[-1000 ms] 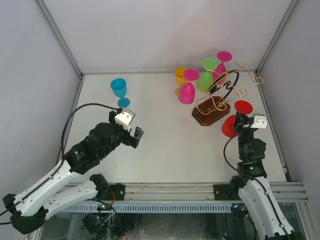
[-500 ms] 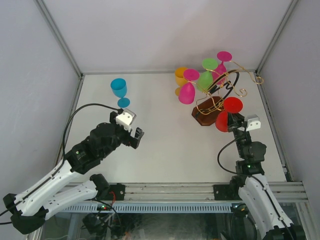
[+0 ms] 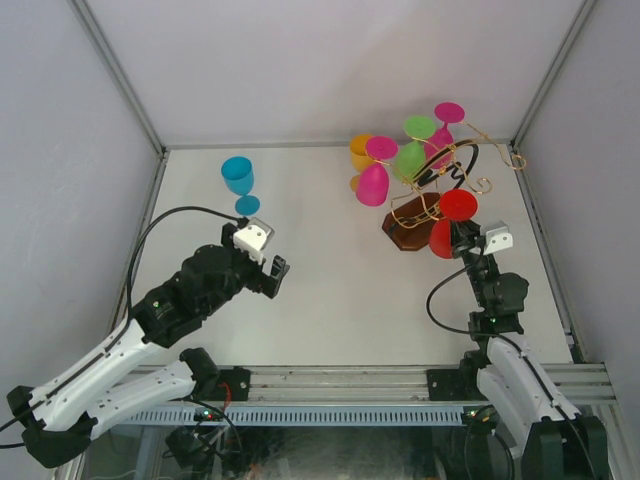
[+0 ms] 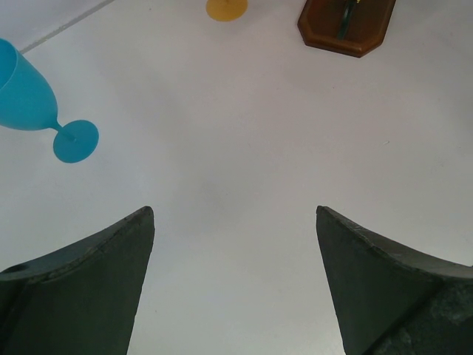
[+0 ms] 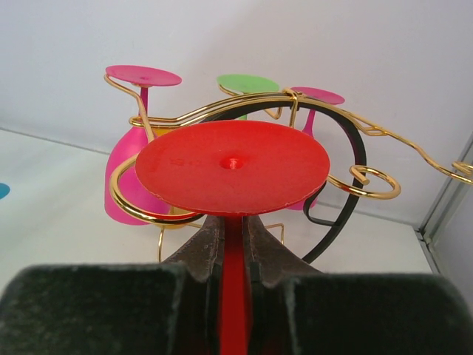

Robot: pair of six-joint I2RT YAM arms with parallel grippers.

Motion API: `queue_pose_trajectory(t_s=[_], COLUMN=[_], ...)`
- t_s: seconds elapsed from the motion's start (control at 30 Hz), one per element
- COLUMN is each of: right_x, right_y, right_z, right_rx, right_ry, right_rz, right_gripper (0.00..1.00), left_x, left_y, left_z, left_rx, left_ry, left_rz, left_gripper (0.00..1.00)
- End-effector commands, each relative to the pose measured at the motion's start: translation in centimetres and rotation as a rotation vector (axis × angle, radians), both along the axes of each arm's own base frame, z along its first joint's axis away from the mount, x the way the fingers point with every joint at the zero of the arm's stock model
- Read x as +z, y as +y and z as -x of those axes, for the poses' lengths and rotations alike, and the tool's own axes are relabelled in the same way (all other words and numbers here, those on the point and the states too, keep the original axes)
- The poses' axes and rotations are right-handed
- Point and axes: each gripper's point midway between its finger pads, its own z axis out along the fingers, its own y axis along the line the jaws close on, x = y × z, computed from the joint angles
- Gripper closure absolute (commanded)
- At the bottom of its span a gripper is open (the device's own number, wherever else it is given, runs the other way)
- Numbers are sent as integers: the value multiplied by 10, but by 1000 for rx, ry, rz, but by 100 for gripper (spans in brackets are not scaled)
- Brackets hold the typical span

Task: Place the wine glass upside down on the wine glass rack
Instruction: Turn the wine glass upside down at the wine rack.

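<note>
Jaws of the right gripper (image 5: 230, 248) are seen clamped on the stem of the red glass (image 5: 233, 164), with no gap left at either side of it. The glass is held upside down: its round foot is carried just above the fingertips, and in the top view its bowl is seen below them. Directly ahead of these jaws, very near the foot, the rack (image 3: 405, 236) is found. From the wrist view one gold arm is partly hidden under the foot's left edge, and the black loop is seen rising beyond. Whether foot and wire are touching cannot be told. Two pink glasses (image 5: 133, 177) and a green glass (image 5: 247, 83) are hung upside down on the rack, beyond the held foot.

Jaws of the left gripper (image 4: 233, 222) are spread wide, with nothing held between them, over the bare table (image 4: 236, 148). A blue glass (image 4: 26, 92) is stood upright ahead and to the left of these jaws, well apart from them. An orange foot (image 4: 227, 7) is seen far ahead on the table.
</note>
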Motion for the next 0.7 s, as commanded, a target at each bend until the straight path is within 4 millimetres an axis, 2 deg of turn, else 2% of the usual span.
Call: queue_pose_trajectory(t_s=[0.0,0.47,0.67], right_x=[28,28,23], right_y=[6,14,21], right_z=[3,-1,-4], right_rx=[45,129,175], right_ry=[-108,-131,-109], right_rz=[29,38,42], right_gripper=[100,100,100], left_x=[1,-1,-2], left_y=[-2,-2,-1], left_z=[-4,-4,-5], left_rx=[7,10,10], left_ry=[-6,-1,-1], left_rz=[24,19,14], left_gripper=[7,7,7])
